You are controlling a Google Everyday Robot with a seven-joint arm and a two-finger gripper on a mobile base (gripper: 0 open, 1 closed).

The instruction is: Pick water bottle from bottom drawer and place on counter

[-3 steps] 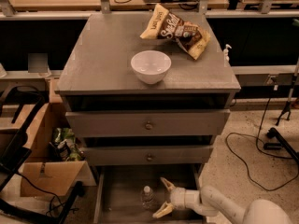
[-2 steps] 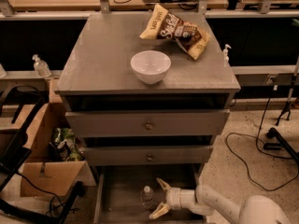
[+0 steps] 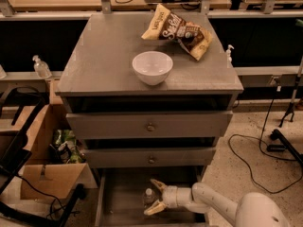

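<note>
The water bottle point(image 3: 148, 196), clear with a white cap, stands upright on the floor of the open bottom drawer point(image 3: 121, 197) under the grey cabinet. My gripper point(image 3: 155, 196) reaches in from the right on a white arm. Its two tan fingers point(image 3: 157, 184) are spread apart, one on each side of the bottle, not closed on it. The counter point(image 3: 109, 56) is the grey cabinet top above, carrying a white bowl point(image 3: 152, 67) and a snack bag point(image 3: 178, 30).
Two closed drawer fronts with round knobs point(image 3: 150, 126) sit above the open drawer. A cardboard box point(image 3: 52, 178) and cables lie on the floor at left. A pump dispenser bottle point(image 3: 40, 66) stands on the left shelf. Cables trail on the floor at right.
My gripper has moved left along the drawer, so its open fingers now straddle the bottle. The bottle has not moved.
</note>
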